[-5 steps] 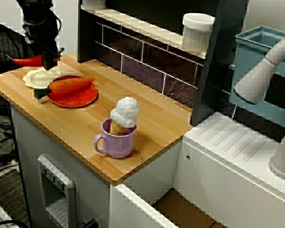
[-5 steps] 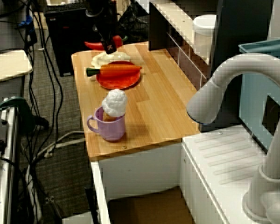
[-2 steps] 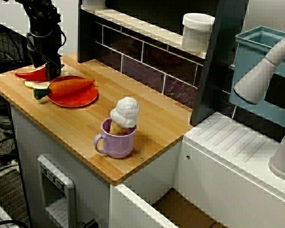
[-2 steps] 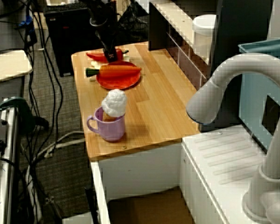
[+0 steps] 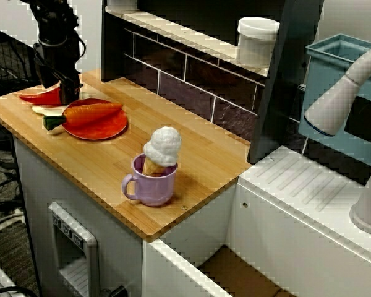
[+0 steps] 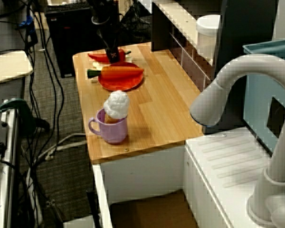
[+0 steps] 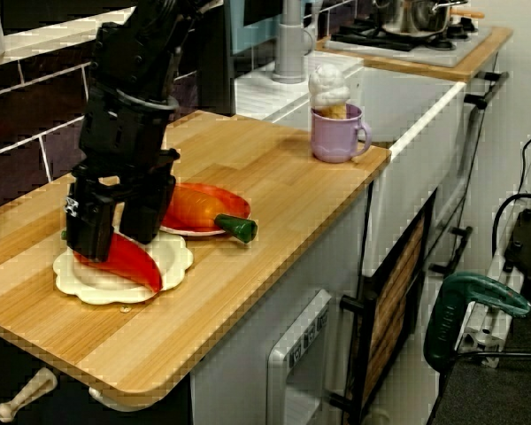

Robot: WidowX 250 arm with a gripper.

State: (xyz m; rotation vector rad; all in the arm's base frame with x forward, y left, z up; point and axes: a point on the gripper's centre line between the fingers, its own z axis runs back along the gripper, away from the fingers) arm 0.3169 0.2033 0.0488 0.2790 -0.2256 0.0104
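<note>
Your claw straddles the red plastic chili pepper on the cream scalloped plate at left end of table, pinched or slack can't tell, so lifting w/ it snagged may drag plate off.

The gripper is matt black, seemingly hard plastic. The red pepper is smooth, glossy plastic; the cream plate is matt with a scalloped rim. The orange carrot and the red plate both carry a plastic sheen. The counter is pale striped wood with a smooth satin finish. The lilac mug looks smooth, its white scoop bumpy and matt. The dark wall tiles gleam.
</note>
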